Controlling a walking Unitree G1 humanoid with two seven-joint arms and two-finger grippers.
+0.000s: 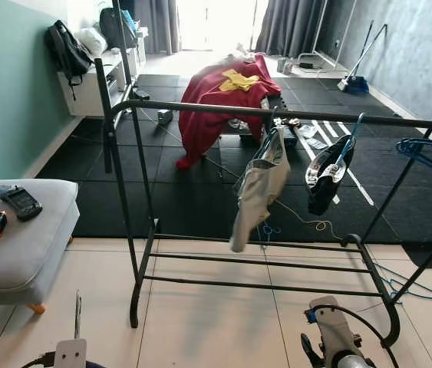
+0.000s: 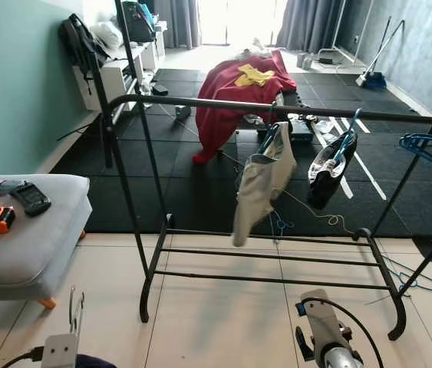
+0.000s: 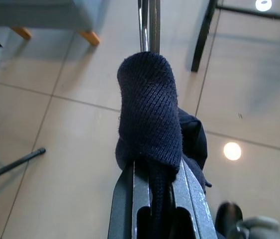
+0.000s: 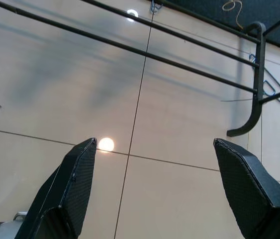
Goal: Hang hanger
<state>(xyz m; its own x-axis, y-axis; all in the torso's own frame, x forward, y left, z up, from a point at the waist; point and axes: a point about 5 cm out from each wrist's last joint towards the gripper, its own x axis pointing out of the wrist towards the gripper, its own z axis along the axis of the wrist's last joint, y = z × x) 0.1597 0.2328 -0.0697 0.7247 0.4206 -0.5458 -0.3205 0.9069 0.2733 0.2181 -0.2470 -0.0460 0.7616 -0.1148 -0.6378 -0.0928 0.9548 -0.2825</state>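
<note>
Navy knitted cloth [image 3: 149, 124] bulged between my left gripper [image 3: 152, 184] fingers, which were clamped on it, with a thin metal hanger [image 3: 148, 25] running straight out beyond the cloth along the line of the fingers. That left gripper hung low, in front of the black metal clothes rail [image 1: 277, 113] and towards its left end, close to my body over the pale tiled floor [image 1: 216, 322], so the hanger lay well below the rail's top bar and short of it. From the head views a thin upright wire [image 1: 77, 310] stood above my left wrist, which I judged to be the same hanger, its long axis pointing up and away from me. My right gripper [image 4: 154, 184] was also low, before the rail's right foot [image 4: 244, 127], its two black fingers spread wide and empty, aimed at the floor. On the top bar a beige garment [image 1: 260, 188] and a black and white garment on a blue hanger [image 1: 329, 170] were hung right of the middle, leaving the left stretch bare. I judged the left arm to be the nearer and the one to lift, raising the hook up and forward over that bare stretch.
</note>
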